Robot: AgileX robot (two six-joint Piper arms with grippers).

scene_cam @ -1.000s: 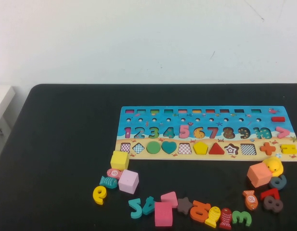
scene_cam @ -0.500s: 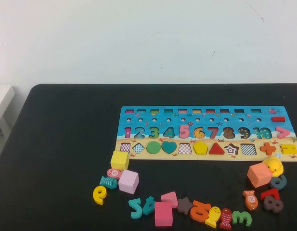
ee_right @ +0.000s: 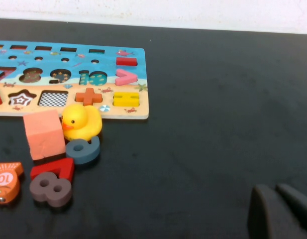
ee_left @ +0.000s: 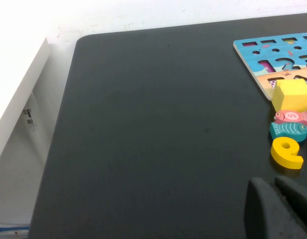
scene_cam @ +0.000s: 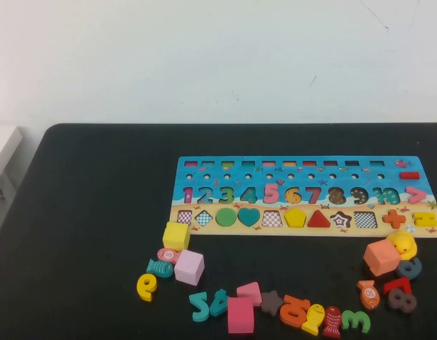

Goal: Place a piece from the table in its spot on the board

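The piece (scene_cam: 295,217), a yellow pentagon, already lies flush in its slot on the board (scene_cam: 303,164), between a chequered empty slot and the red triangle (scene_cam: 318,219). So I'd judge the sensible thing now is to leave it alone. The left gripper (ee_left: 272,186) sits high over bare table (scene_cam: 91,212) left of the loose pieces and the right gripper (ee_right: 275,191) right of the duck (ee_right: 81,122). Both have fingers together, empty, and any move should lift clear without sweeping that clutter.
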